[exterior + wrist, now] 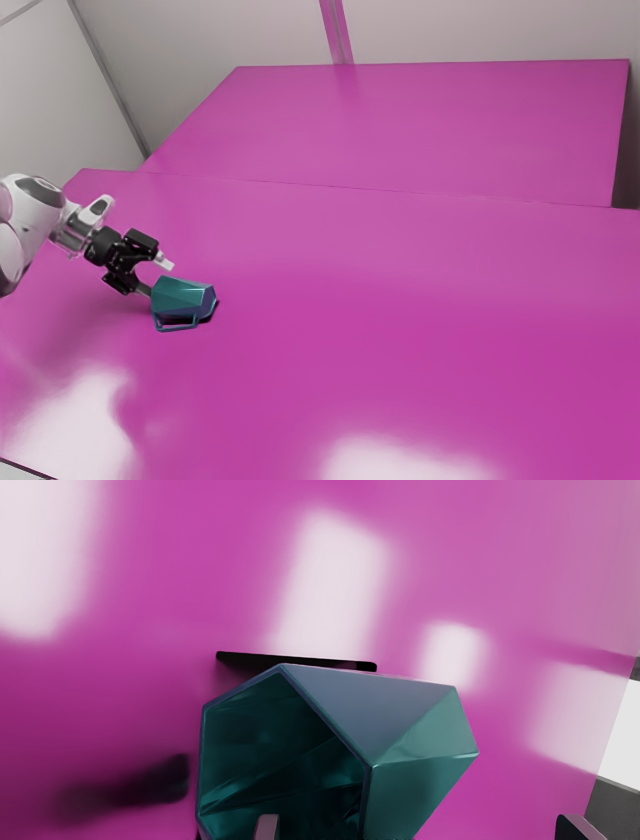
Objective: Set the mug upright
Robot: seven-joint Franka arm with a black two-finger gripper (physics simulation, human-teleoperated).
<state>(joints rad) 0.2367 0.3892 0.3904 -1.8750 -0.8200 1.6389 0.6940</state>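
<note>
- The mug (pixel 182 298) lies on its side on the pink counter (pixel 400 300), its open mouth (pixel 270 750) toward the tool (pixel 419 827).
- The tool's fingers stand well apart, clamped on nothing; in the wrist view one tip overlaps the mouth and the other is out past the faceted wall. Whether the nearer one touches the mug, I cannot tell.
- The handle (pixel 178 328) sticks out low on the side facing the exterior camera.
- I'd expect a light, stiff body that won't give under a squeeze; the glossy facets may slip, and a thin wall could chip if it is ceramic.
- The best hold looks to be the wall near the rim (pixel 327 716), one finger inside and one outside, pinching flat on a facet, so the mug can turn base-down without twisting loose.
</note>
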